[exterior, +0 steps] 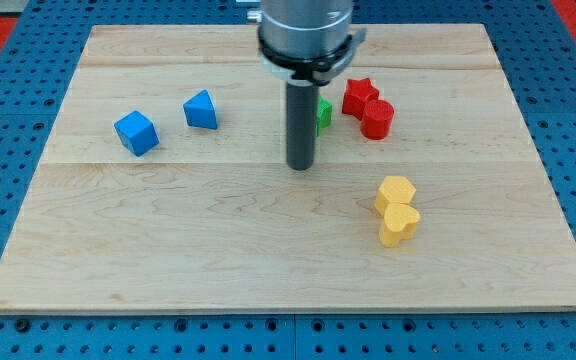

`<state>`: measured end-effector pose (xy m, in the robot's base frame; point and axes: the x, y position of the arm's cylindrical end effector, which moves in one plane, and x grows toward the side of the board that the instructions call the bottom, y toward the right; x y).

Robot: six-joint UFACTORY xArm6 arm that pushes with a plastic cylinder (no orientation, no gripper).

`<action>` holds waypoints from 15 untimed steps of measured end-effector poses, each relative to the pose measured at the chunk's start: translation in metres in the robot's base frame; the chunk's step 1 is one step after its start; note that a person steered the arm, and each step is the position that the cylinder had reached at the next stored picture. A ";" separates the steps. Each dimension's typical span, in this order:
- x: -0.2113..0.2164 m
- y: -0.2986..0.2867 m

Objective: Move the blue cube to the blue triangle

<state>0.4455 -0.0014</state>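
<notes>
The blue cube (136, 132) sits on the wooden surface (218, 250) toward the view's left, a little below and to the left of the blue triangle (201, 110). The two lie near each other but apart, with bare wood between them.

My tip (300, 165) rests near the board's middle, well to the view's right of both blue blocks, so the cube lies to its left with the triangle roughly between them. To push the cube toward the triangle, I judge the tip must first get round to the cube's far left side.

There are no fingers here, only a plain rod; it holds nothing and touches no block. A green block (324, 112) peeks out just behind the rod.
</notes>
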 end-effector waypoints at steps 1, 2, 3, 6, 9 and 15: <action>0.011 -0.036; 0.018 -0.094; 0.018 -0.158; -0.006 -0.254; -0.047 -0.237; -0.036 -0.242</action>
<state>0.4098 -0.2436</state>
